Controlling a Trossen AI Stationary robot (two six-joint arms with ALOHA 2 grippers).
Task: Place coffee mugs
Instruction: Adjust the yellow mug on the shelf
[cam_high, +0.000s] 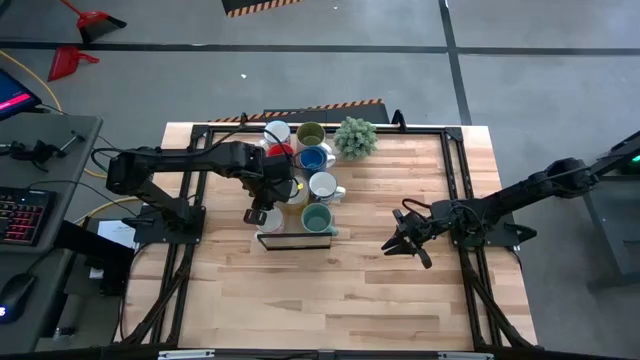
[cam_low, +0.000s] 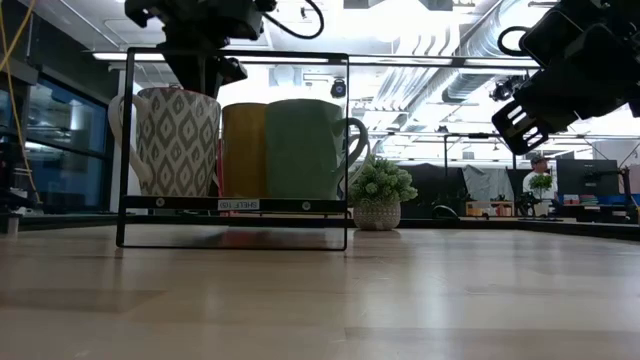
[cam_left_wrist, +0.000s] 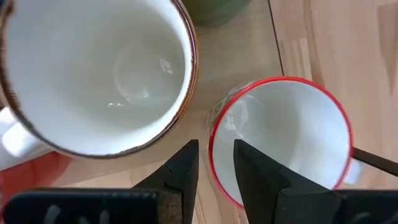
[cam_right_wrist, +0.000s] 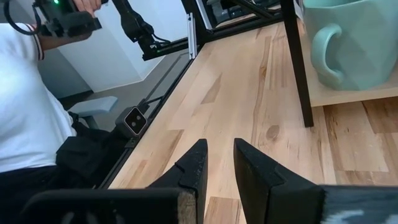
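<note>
Red-rimmed white ceramic mug (cam_left_wrist: 283, 140) sits upright on the black wire shelf rack (cam_low: 235, 205), white inside, handle off to one side. Left gripper (cam_left_wrist: 216, 167) hangs right over its rim, one finger outside the wall, the other over the mouth, jaws a narrow gap apart and not clamped on anything. Judgement: step in hand is leaving this mug placed on the shelf; lift the empty gripper up and away from it.

Just beside it, big cream mug with brown rim (cam_left_wrist: 93, 74), close enough to get bumped. In the high view the mugs cluster at the rack left of table centre: blue mug (cam_high: 312, 158), olive green mug (cam_high: 310, 133), teal mug (cam_high: 317, 217), white mug (cam_high: 322, 185). Low view shows a grey-patterned mug (cam_low: 175, 140) and pale green mug (cam_low: 308, 148) on the shelf.

Small green potted plant (cam_high: 355, 137) at the far edge, right of the mugs. Right gripper (cam_right_wrist: 219, 163) waits over bare wood right of the rack, jaws slightly apart, holding nothing. Person in a white shirt (cam_right_wrist: 25, 106) beyond the table edge
</note>
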